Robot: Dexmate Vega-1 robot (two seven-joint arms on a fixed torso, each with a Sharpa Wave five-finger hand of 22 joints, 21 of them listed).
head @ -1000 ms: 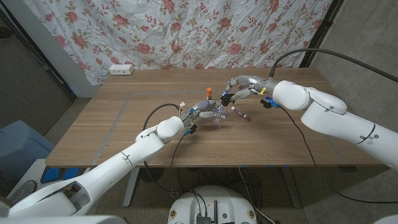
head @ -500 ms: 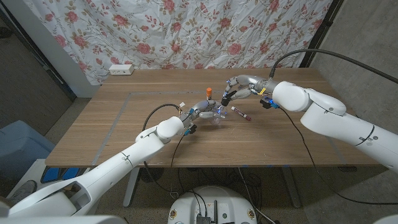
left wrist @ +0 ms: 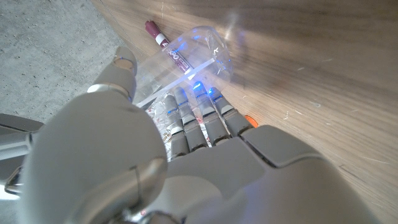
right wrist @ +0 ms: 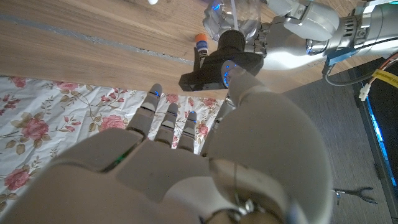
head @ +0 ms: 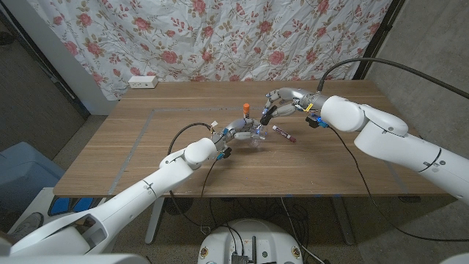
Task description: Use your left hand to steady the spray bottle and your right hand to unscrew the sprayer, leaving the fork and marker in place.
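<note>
Clear spray bottle, black sprayer

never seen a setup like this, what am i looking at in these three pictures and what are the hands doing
A robot with two white arms and fingered hands works at a wooden table. The wide picture looks down from its head; the other two come from cameras on each wrist, so they appear turned. The left hand holds a clear spray bottle. The right hand is at the bottle's black sprayer, a fingertip touching it. A dark red marker lies beside the bottle, and a small orange-capped thing stands behind it. Flowered cloth hangs at the back.
</note>
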